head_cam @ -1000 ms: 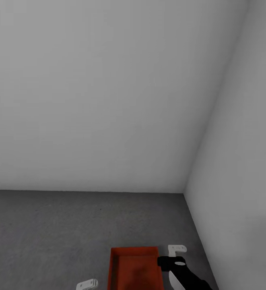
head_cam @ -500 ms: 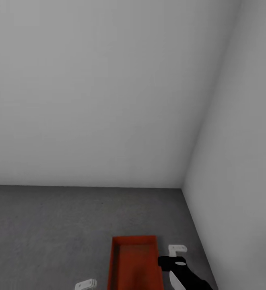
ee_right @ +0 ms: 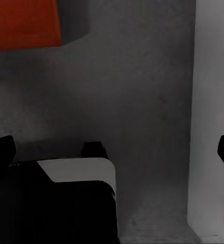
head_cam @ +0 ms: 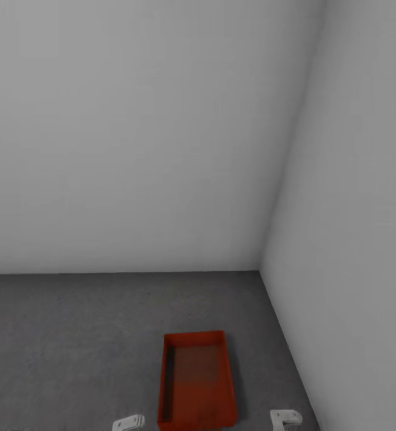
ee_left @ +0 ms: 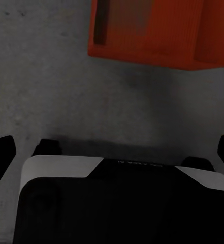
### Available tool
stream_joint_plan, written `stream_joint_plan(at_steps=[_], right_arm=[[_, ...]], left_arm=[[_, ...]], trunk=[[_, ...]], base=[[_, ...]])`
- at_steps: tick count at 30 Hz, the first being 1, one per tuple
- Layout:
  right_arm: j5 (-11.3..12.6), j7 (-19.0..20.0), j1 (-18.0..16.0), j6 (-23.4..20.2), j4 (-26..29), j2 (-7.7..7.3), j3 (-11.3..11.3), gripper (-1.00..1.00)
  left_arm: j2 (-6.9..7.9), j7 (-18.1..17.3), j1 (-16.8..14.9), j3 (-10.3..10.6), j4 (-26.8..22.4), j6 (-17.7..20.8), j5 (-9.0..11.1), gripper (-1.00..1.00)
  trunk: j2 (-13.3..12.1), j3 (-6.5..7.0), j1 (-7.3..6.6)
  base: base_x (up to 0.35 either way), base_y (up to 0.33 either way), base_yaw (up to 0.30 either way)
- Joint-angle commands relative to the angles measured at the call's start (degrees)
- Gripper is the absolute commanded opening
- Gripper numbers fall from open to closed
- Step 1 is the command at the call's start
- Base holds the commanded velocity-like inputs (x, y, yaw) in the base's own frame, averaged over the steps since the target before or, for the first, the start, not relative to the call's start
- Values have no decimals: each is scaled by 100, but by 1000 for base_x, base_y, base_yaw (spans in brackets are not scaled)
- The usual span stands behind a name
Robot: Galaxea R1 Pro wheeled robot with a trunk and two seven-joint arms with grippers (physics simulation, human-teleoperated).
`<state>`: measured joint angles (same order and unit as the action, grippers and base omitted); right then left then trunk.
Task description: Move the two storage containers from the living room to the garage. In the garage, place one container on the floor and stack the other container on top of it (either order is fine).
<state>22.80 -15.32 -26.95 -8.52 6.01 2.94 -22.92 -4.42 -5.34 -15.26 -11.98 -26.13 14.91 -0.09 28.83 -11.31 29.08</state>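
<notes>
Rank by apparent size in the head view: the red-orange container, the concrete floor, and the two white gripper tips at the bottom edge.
1. The floor, widest by far.
2. The container, resting on it.
3. The left gripper and right gripper tips: both small and cut off by the picture's edge, so I won't rank one over the other.

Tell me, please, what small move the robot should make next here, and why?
Probably back away and head off to fetch the other bin. One red bin sits on the grey floor near the wall corner, with nothing stacked on it, and both grippers look open and apart from it, the left and the right holding nothing.
</notes>
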Motion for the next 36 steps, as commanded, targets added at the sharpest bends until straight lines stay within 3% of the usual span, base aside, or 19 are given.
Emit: stream_joint_plan(at_steps=[1, 36], right_arm=[[39, -33, -3, -37, -70, 0, -52, 100], [66, -32, -3, -27, -117, 5, -56, 100]], left_arm=[[-6, -36, -3, -40, -13, 41, -9, 100], [-6, -55, 6, -50, -6, 38, 16, 100]], trunk=[[11, -7, -1], [11, 3, -1]], base=[[-328, 0, -25], [-322, 8, -11]])
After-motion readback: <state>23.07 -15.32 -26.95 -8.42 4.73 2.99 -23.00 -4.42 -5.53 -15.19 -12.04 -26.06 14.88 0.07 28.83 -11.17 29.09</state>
